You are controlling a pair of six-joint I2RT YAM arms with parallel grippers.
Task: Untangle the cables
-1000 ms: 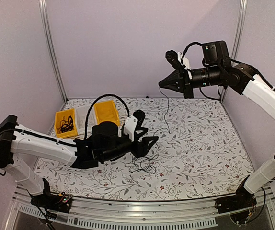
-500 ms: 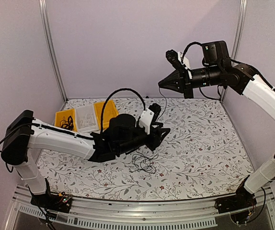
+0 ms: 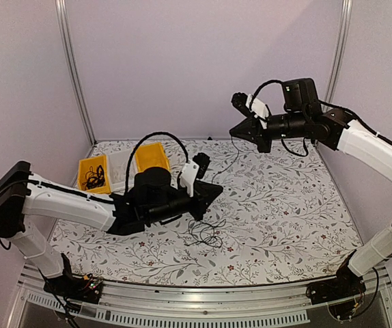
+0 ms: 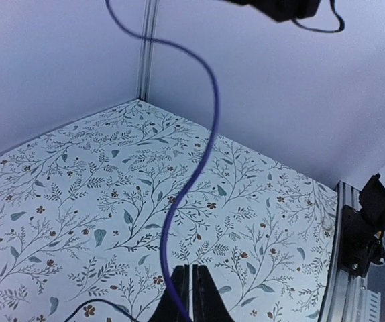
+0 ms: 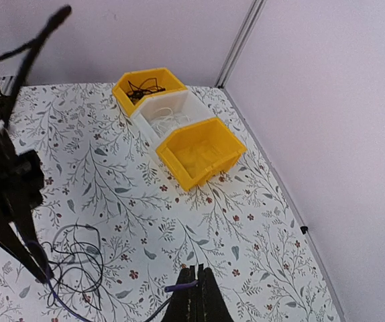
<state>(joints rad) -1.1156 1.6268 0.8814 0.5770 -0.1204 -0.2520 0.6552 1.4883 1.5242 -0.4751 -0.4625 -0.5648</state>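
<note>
On floral tablecloth (image 3: pixel 285 205) between lilac walls (image 3: pixel 182 61), cables (image 3: pixel 206 234) lying tangled near centre, one strand (image 4: pixel 209 114) rising from left gripper (image 3: pixel 216 191) clamping it, to right gripper (image 3: pixel 235 129) pinching it aloft, bins (image 3: pixel 156 158) sitting back-left

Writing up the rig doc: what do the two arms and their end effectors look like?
The left arm and right arm have white link shells with black joints. Left end effector and right end effector are black and taper to a point. A thick black cable loops over each wrist.
</note>
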